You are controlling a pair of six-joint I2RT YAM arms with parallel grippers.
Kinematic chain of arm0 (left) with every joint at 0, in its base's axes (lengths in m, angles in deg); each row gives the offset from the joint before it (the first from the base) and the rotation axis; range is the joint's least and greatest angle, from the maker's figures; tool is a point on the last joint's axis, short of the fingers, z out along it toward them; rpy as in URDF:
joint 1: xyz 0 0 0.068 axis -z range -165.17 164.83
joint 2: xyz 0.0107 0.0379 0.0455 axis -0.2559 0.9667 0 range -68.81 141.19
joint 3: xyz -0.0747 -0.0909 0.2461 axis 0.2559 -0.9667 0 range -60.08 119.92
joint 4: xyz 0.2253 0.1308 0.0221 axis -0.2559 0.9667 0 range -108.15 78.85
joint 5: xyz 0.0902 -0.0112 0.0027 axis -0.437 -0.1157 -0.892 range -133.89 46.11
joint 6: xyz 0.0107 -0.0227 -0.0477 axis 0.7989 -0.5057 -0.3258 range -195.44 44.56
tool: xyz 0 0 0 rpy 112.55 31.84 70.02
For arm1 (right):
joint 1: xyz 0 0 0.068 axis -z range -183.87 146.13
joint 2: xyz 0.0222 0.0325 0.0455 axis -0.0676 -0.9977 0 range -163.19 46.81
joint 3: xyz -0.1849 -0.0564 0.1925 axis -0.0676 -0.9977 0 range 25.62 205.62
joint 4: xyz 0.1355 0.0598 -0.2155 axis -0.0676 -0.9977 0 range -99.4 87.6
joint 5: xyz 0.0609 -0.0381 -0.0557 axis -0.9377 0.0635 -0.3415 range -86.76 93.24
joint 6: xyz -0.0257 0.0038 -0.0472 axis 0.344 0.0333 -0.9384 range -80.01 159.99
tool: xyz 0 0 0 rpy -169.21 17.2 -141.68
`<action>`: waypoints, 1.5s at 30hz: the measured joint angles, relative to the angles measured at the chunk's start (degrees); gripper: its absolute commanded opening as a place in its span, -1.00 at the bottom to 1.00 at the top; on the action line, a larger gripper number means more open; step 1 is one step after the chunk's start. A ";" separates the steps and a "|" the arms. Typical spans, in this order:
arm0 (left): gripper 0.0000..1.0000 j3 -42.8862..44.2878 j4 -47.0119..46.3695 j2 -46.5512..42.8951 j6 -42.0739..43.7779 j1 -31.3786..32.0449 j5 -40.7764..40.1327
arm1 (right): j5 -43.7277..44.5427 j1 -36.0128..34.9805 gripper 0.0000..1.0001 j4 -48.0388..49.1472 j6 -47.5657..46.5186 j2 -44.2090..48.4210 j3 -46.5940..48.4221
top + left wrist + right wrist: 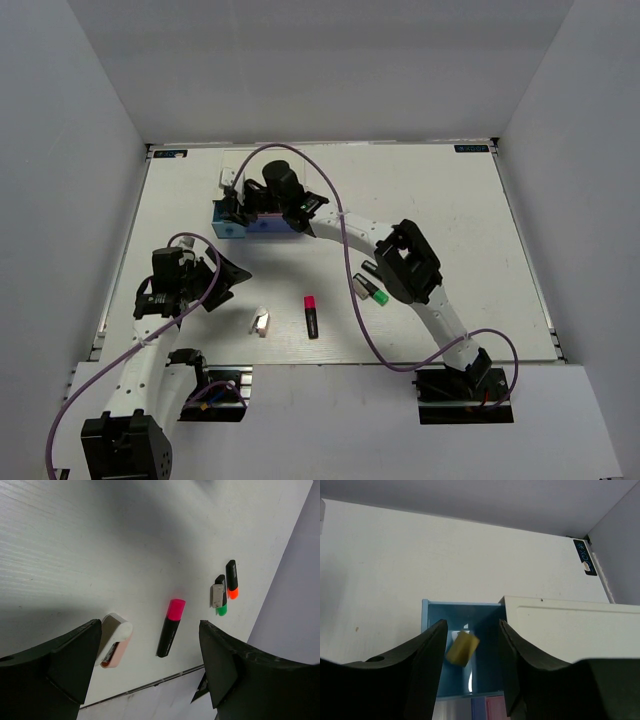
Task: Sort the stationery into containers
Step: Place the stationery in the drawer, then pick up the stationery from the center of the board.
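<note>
A: R gripper (471, 627) status?
B: Jaws part open over the pulled-out light blue drawer (462, 603), centre of wrist view. Tan block (462, 649) sits tilted between the fingers, with a gap on its right side (not clamped).
A: L gripper (150, 630)?
B: Wide open, holding nothing. White clip piece (115, 639) is lower left of its view, pink-cap highlighter (171, 627) centre, green-cap highlighter (222, 605) and orange-cap highlighter (231, 579) right of centre.

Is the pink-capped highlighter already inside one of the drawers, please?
No, the pink-capped highlighter lies flat on the white table, out in the open.

White table (450, 200), grey walls (80, 150)
</note>
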 measured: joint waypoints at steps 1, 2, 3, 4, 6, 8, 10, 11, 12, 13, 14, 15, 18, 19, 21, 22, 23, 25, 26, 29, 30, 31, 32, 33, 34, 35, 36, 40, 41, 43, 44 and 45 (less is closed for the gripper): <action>0.78 0.00 0.00 0.00 0.00 0.00 -0.02 | 0.22 0.02 0.06 0.13 -0.20 0.26 -0.59; 0.78 0.00 0.00 0.00 0.02 0.00 0.00 | 0.42 0.02 0.06 0.15 -0.33 0.68 -1.05; 0.78 0.00 0.00 0.00 0.02 0.00 0.00 | 0.52 0.02 0.09 0.20 -0.55 1.31 -1.70; 0.78 0.00 -0.02 0.00 0.02 0.00 0.00 | 0.59 0.02 0.09 0.13 -0.61 2.14 -2.58; 0.78 0.00 -0.26 0.00 0.00 0.00 0.02 | 0.66 0.04 0.09 -0.07 -1.03 4.02 -4.15; 0.78 0.00 -0.81 0.02 0.11 0.00 0.22 | 0.81 0.02 0.15 0.13 -1.38 6.25 -5.46; 0.73 0.00 -1.75 0.07 0.31 0.00 0.68 | 1.11 0.07 0.21 0.37 -1.57 9.16 -7.30; 0.65 0.00 -2.21 0.07 0.61 0.00 0.96 | 1.46 0.15 0.32 0.57 -1.77 10.91 -8.35; 0.60 0.07 -2.58 0.09 0.85 0.07 1.27 | 1.99 0.15 0.38 0.68 -1.86 12.81 -9.53; 0.53 0.33 -2.75 0.20 1.14 0.22 1.46 | 2.60 0.15 0.42 0.94 -1.97 14.67 -10.73; 0.36 0.72 -2.97 0.37 1.51 0.39 1.77 | 3.54 0.20 0.45 1.36 -2.19 16.74 -12.20; 0.24 1.33 -3.30 0.63 1.79 0.66 2.19 | 5.14 0.22 0.42 1.73 -2.21 19.12 -13.77; -0.10 3.15 -5.33 1.57 2.36 1.60 4.04 | 10.29 0.46 0.08 2.05 -1.70 24.96 -17.51; -0.13 3.48 -6.25 1.90 2.43 2.01 4.68 | 12.00 0.79 -0.05 1.57 -1.49 26.77 -18.53; -0.13 4.09 -7.52 2.56 2.51 3.19 5.68 | 14.47 1.62 -0.51 0.35 -1.16 29.92 -20.39; -0.13 4.31 -7.80 2.80 2.49 3.96 5.95 | 15.63 2.47 -0.62 -1.14 -0.79 31.67 -21.70; -0.13 4.46 -8.02 2.97 2.49 4.74 6.10 | 16.52 3.30 -0.70 -2.01 -0.63 33.27 -23.19; -0.11 5.18 -8.09 3.45 2.32 6.78 6.05 | 17.88 5.79 -0.83 -4.24 -0.04 37.55 -28.20; -0.07 5.79 -8.15 3.89 2.25 7.80 6.01 | 18.56 7.45 -0.80 -5.79 0.31 40.09 -31.43; 0.00 8.66 -7.93 5.90 2.01 11.56 4.92 | 19.91 11.06 -0.60 -9.33 0.98 45.11 -38.23; 0.05 9.86 -7.85 6.93 1.92 12.94 4.50 | 20.35 12.31 -0.55 -10.40 1.42 46.82 -40.57; 0.05 11.23 -7.76 8.11 1.75 14.47 3.96 | 20.83 13.29 -0.38 -11.06 1.75 48.39 -42.66; 0.09 12.83 -7.74 9.57 1.51 16.41 2.80 | 21.20 14.43 -0.29 -11.96 1.99 49.92 -44.85; 0.12 14.05 -7.78 10.82 1.33 18.01 2.12 | 21.62 15.39 -0.20 -12.57 2.29 51.43 -46.90; 0.19 15.54 -7.52 12.44 1.01 20.02 0.92 | 21.92 16.31 -0.09 -13.11 2.67 52.83 -48.68; 0.23 17.16 -7.32 14.25 0.79 22.14 -0.42 | 22.18 17.27 0.09 -13.86 2.97 54.23 -50.34; 0.23 18.91 -6.97 16.24 0.44 24.37 -1.86 | 22.51 18.29 0.17 -14.60 3.30 55.65 -51.76; 0.34 25.27 -5.49 24.70 -2.12 33.75 -8.35 | 23.23 22.73 0.30 -17.14 4.79 60.35 -55.30; 0.37 26.29 -5.07 26.51 -3.34 36.02 -10.05 | 23.34 23.69 0.25 -17.81 5.07 61.26 -55.76; 0.37 27.76 -4.20 30.21 -5.70 40.11 -14.03 | 23.56 26.03 0.08 -19.61 6.27 62.73 -56.28; 0.37 28.22 -3.80 31.87 -7.02 41.77 -15.54 | 23.76 26.88 -0.13 -20.22 6.86 63.23 -56.50; 0.37 28.85 -3.10 33.79 -8.50 43.65 -17.11 | 23.96 27.80 -0.24 -20.87 7.41 63.76 -56.87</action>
